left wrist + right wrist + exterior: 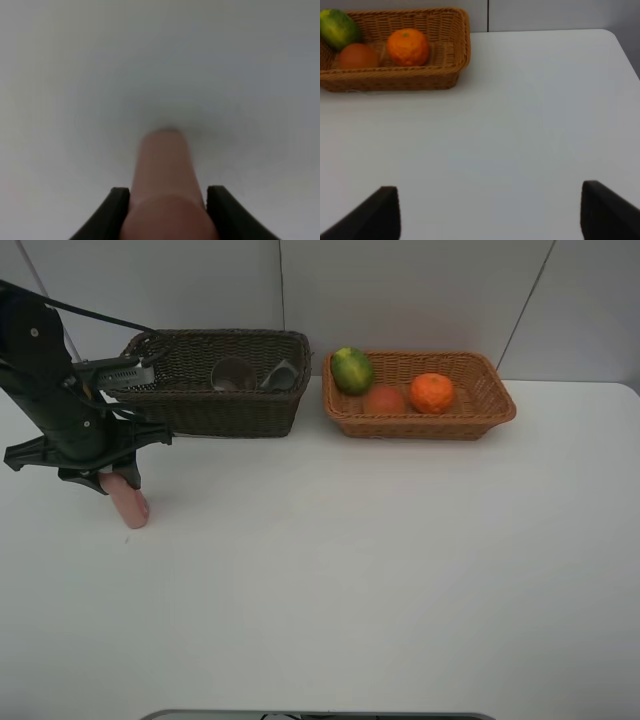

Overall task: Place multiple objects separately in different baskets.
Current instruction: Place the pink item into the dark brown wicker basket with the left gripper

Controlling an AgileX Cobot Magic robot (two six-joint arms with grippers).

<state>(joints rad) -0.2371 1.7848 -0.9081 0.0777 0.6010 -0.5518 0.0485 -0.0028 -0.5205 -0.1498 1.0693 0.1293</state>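
Three fruits sit in the light tan wicker basket (495,400): green oval fruit (352,370), red-orange round fruit (384,399), orange mandarin (432,392). Dark brown wicker basket (230,410) holds two greyish items. Left tool (167,200) pinches pink bottle (128,501) on the white tabletop (380,570) in front of the dark basket; it looks like the last item. Right tool (490,210) spread, empty.

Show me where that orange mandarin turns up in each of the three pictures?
Exterior high: the orange mandarin lies in the light tan basket, right of the red-orange fruit.
Left wrist: not in it; only the pink bottle between the jaws.
Right wrist: the mandarin lies in the same basket.
Shared landmark: the green fruit beside it.
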